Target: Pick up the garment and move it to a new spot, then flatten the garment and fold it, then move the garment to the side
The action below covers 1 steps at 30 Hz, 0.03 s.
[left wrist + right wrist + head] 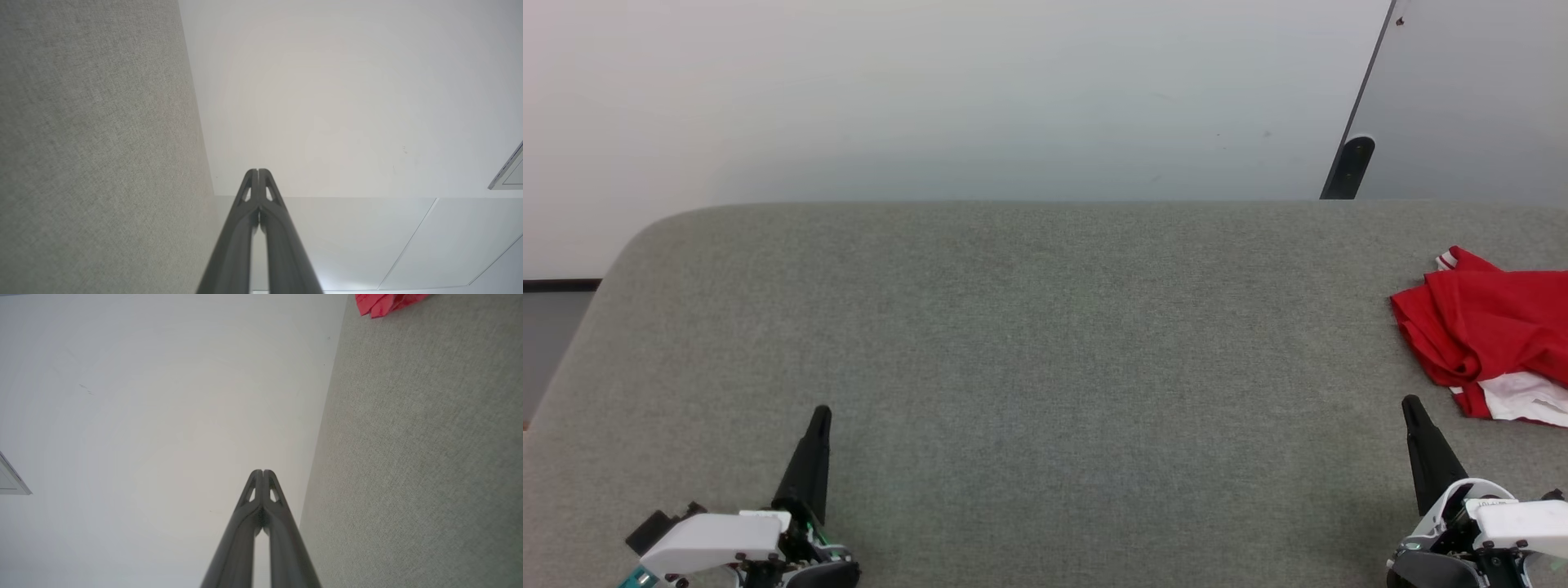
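**Grey fabric surface before a plain pale wall**

A broad surface covered in grey woven fabric spans the head view, its far left corner rounded. Behind it rises a plain off-white wall, softly and evenly lit. A dark strip runs along the wall's foot at the far left. At the upper right a grey panel slants, edged by a dark rim. In the left wrist view, pale panels with thin seams adjoin the wall.

surface: grey fabric-covered table | on it: crumpled red-and-white garment at far right edge
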Motion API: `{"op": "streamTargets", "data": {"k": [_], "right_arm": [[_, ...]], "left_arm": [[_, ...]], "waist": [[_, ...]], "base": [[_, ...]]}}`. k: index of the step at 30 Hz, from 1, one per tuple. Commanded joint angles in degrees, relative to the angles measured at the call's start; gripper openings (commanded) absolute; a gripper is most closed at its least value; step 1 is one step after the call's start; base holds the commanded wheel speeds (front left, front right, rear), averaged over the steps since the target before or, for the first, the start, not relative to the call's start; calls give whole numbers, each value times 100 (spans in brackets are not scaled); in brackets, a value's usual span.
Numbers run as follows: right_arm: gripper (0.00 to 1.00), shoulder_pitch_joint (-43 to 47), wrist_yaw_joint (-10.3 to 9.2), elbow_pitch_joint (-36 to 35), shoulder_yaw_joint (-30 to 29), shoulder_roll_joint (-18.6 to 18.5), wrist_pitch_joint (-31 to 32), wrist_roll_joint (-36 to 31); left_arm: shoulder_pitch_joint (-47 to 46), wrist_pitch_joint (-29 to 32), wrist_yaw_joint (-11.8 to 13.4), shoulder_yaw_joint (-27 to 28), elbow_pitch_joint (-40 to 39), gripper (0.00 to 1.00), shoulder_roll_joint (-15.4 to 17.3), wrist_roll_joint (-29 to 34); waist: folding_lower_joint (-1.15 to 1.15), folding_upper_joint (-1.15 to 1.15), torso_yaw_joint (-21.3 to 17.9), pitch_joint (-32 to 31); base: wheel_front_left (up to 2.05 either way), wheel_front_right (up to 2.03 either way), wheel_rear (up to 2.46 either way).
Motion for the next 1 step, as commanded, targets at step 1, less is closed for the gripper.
{"op": "streamTargets", "data": {"k": [1], "right_arm": [[0, -16, -7, -18, -4, 12, 4, 21]], "left_arm": [[-47, 18, -31, 12, -13, 0, -7, -19]], "waist": [[0, 0, 0, 0]], "base": [[0, 0, 0]]}}
